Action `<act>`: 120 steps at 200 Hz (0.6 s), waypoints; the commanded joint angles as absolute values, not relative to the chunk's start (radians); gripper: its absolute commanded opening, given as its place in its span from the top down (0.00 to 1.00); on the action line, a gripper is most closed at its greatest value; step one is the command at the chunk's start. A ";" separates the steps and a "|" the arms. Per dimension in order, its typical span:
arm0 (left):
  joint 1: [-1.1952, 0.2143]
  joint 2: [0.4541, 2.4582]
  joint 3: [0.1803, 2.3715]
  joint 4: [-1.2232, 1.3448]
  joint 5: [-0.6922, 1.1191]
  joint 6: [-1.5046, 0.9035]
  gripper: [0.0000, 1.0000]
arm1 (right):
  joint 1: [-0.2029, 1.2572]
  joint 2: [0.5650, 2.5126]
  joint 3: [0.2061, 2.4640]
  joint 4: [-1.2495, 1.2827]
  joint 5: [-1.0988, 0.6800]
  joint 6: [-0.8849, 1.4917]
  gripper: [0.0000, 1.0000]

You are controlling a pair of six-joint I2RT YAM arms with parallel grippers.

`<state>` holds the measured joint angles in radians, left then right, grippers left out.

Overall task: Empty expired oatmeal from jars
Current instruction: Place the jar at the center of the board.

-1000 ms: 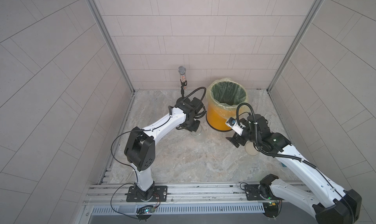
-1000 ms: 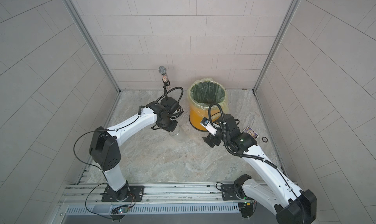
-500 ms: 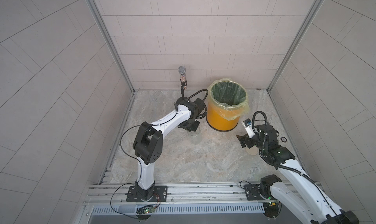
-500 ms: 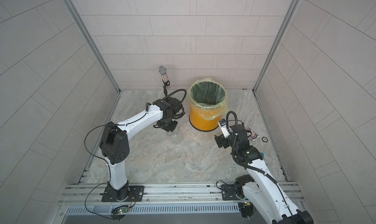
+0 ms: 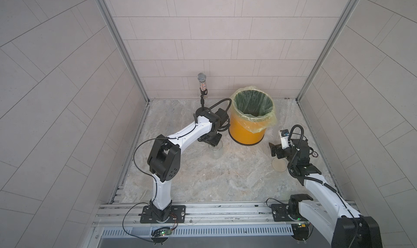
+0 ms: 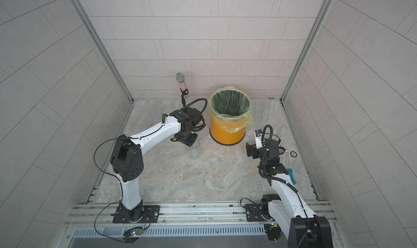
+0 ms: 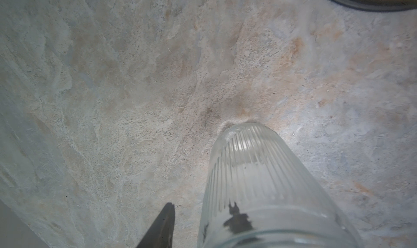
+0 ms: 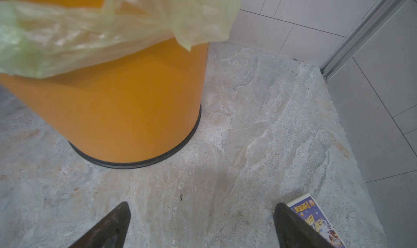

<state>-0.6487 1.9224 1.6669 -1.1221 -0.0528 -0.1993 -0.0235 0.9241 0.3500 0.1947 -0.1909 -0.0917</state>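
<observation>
The jar [image 7: 255, 168] is clear ribbed glass, lidless, and stands upright on the stone table, left of the orange bin [image 5: 247, 132]. No oatmeal shows inside it. My left gripper [image 7: 202, 213] hangs right over the jar's mouth in both top views [image 5: 213, 141] [image 6: 187, 141]. It is open: the outer finger [image 7: 167, 222] stands clear of the glass wall, and the second finger shows dark through the glass. The cream lid [image 5: 279, 165] lies flat on the table under my right wrist. My right gripper [image 8: 202, 213] is open and empty, low over bare table right of the bin.
The bin [image 8: 126, 109] carries a yellow-green bag [image 5: 252, 102] folded over its rim. A microphone on a stand [image 5: 202, 77] rises behind the left arm. A purple card [image 8: 316, 217], a small ring [image 6: 293, 154] and a blue object [image 6: 292, 175] lie near the right wall.
My left gripper's jaws have parted from the jar, which stays standing on the table. My right arm has drawn back to the right, away from the bin's front.
</observation>
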 commanded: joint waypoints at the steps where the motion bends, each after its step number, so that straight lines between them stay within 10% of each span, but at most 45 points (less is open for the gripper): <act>1: -0.655 1.877 1.676 -1.110 -0.054 -0.207 0.44 | -0.045 0.979 0.331 0.398 -0.181 -0.017 0.01; 37: -0.654 1.806 1.677 -1.054 -0.087 -0.225 0.01 | -0.049 1.160 0.316 0.603 -0.148 0.013 0.00; 120: -0.563 1.438 1.313 -0.669 -0.322 -0.285 0.00 | -0.061 1.360 0.341 0.784 -0.113 0.062 0.01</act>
<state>-0.6098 1.5417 1.4631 -0.8494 -0.2161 -0.2546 -0.0582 1.3521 0.3309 0.7132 -0.1360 0.0116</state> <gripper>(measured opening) 0.996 0.994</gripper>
